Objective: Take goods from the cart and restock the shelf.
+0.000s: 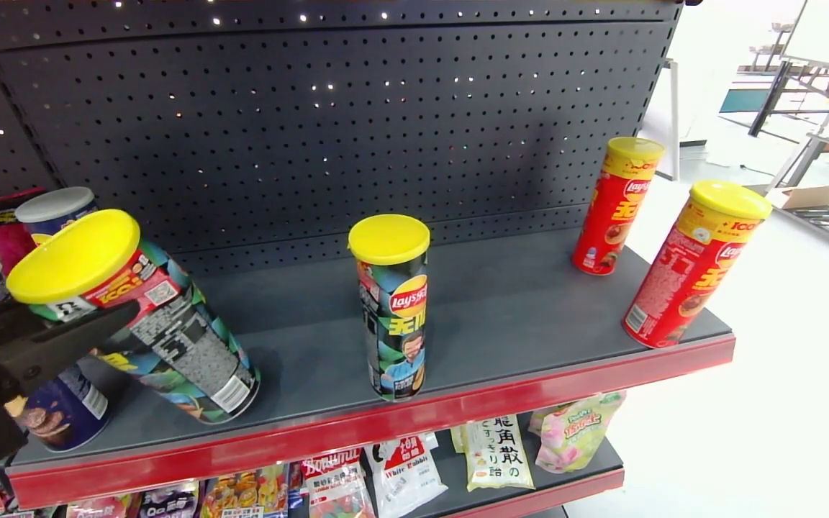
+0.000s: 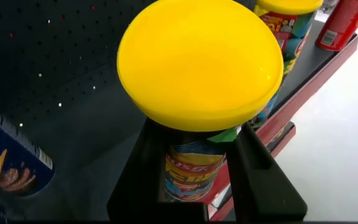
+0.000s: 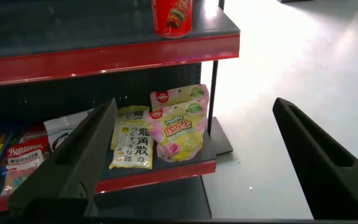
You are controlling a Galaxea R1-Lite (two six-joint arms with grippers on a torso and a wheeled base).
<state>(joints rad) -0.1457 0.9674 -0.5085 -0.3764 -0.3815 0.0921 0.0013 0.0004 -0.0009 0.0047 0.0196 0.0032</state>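
A green-and-black chip can (image 1: pixel 170 338) with a yellow lid (image 2: pixel 199 59) leans tilted at the left of the grey upper shelf (image 1: pixel 501 316), its base at the shelf board. My left gripper (image 1: pixel 109 320) is shut on it just under the lid, a black finger (image 2: pixel 263 177) on each side of the can's body. A matching can (image 1: pixel 393 316) stands upright mid-shelf. Lower down, beside the shelving, my right gripper (image 3: pixel 194 106) is open with nothing between its fingers and faces the bottom shelf.
Two red chip cans (image 1: pixel 617 205) (image 1: pixel 695 262) stand at the shelf's right end, one near the front corner. Blue cans (image 1: pixel 62 406) crowd the left, close to the held can. Snack bags (image 3: pixel 179 124) fill the bottom shelf (image 3: pixel 160 174). Bare board lies between the cans.
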